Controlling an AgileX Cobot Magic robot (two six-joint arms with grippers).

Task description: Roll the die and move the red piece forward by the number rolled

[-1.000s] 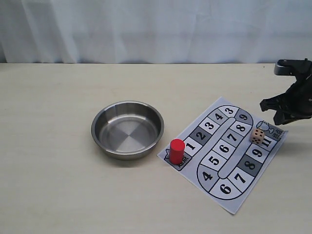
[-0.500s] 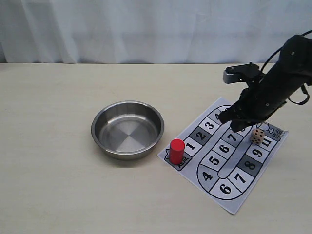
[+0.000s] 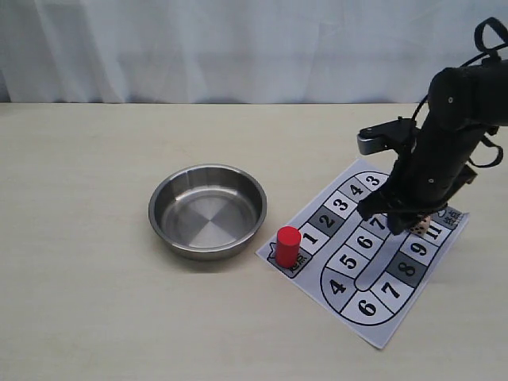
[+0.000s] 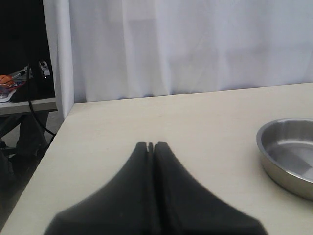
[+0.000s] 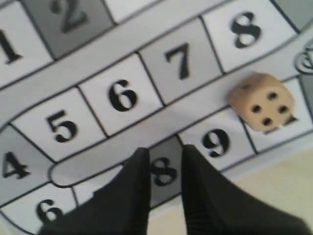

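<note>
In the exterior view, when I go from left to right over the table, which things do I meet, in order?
Metal bowl → red piece → die. I leave out the game board, because the last two stand on it.

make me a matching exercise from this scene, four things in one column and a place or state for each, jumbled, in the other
Column one:
1. die
2. red piece
3. metal bowl
4. left tool

Column two:
a. shut
b. on the table, off the board, nothing inside
c. upright on the start square beside square 1
d. lying on the board beside square 9

Pairs: 1-d, 2-c, 3-b, 4-a
</note>
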